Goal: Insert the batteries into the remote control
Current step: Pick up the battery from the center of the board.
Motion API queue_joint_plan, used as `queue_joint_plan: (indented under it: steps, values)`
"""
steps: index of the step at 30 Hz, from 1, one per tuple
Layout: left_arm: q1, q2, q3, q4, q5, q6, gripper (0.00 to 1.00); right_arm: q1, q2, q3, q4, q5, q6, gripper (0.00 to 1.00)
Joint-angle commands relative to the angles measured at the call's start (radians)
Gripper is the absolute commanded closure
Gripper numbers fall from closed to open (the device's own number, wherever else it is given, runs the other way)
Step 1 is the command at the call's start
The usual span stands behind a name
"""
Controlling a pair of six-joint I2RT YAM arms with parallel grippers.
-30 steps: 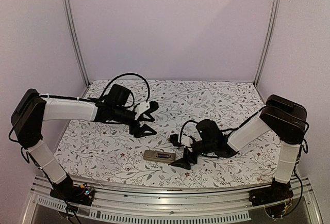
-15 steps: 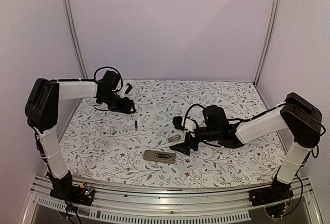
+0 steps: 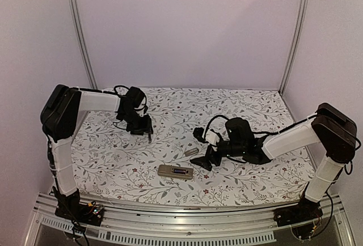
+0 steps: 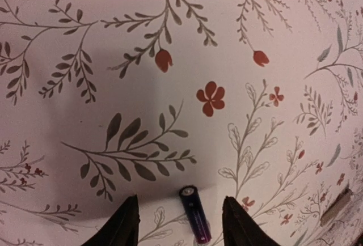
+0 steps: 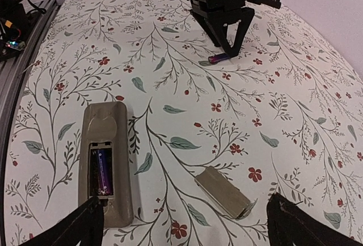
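I see the left jaws apart astride the battery (image 4: 194,215), right jaws apart too; I'd lower squarely and clamp it mid-body.

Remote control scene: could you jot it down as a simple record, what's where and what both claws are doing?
remote control: back up, recess open
fitted battery: one, in the recess
loose battery: lying on the cloth
left gripper: open, straddling the loose battery
right gripper: open, empty
cover: on the cloth, beside the remote, apart
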Motion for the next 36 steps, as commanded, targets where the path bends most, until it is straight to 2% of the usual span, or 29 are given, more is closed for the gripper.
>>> queue_joint_plan:
  steps: [1,7,11,17,24,28,36]
  values:
    - [-0.023,0.015,-0.050,-0.050,-0.007,-0.070,0.53,-0.005,-0.021,-0.008,-0.016,0.018,0.003,0.01]
    - [-0.046,0.036,-0.006,-0.097,-0.051,-0.059,0.60,-0.005,-0.026,-0.015,-0.018,0.029,-0.001,0.01]
    - [-0.079,0.032,0.003,-0.144,-0.077,-0.055,0.59,-0.005,-0.024,-0.018,-0.017,0.029,-0.001,0.01]
    - [-0.095,0.041,-0.042,-0.130,-0.096,-0.068,0.60,-0.006,-0.022,-0.028,-0.019,0.024,-0.006,0.01]
    - [-0.099,0.057,-0.063,-0.101,-0.133,-0.065,0.88,-0.005,-0.045,-0.056,-0.017,0.043,0.000,0.01]
    - [-0.099,0.056,-0.071,-0.102,-0.132,-0.072,1.00,-0.005,-0.053,-0.061,-0.017,0.050,0.007,0.01]
    - [-0.103,-0.022,-0.054,-0.064,-0.065,-0.003,1.00,-0.012,-0.075,-0.063,-0.005,0.070,0.016,0.02]
